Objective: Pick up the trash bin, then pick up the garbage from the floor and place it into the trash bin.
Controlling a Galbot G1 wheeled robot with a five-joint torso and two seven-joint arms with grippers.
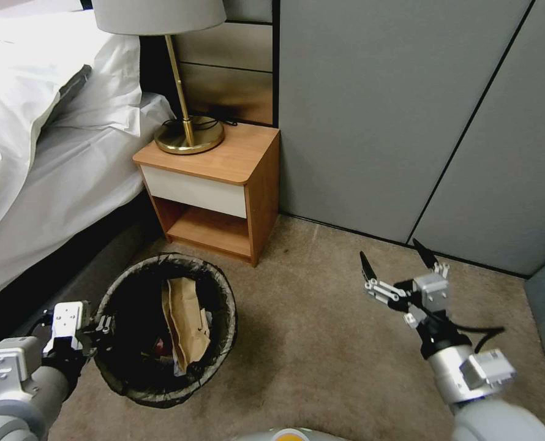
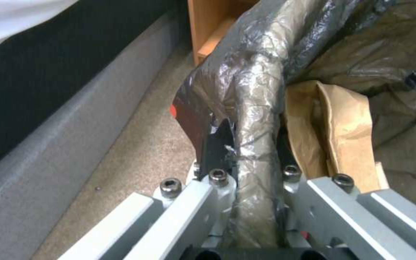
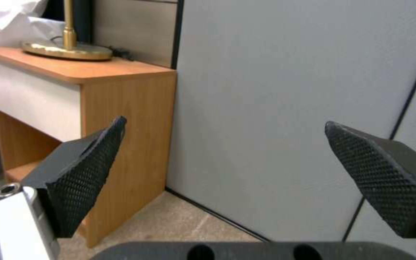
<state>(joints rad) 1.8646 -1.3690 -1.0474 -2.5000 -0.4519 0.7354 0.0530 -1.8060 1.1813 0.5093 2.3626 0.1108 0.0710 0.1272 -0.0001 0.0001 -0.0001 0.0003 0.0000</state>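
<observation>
Beside the bed, on the carpet before the nightstand (image 1: 214,184), stood the trash bin (image 1: 165,331), a tan paper bag (image 1: 185,321) and other litter already inside. No garbage showed on the visible floor, so the task looked nearly done. The left gripper (image 2: 251,159) was clamped on the bin's liner-covered rim. The right gripper (image 1: 398,260) hovered over bare carpet, jaws spread wide and empty.

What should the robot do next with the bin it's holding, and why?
Probably turn the base slowly to look for more litter. The left tool is shut on the lined rim of the trash bin, which already holds a tan paper bag. The right tool hangs open and empty over bare carpet by the nightstand, with no garbage in sight.
</observation>
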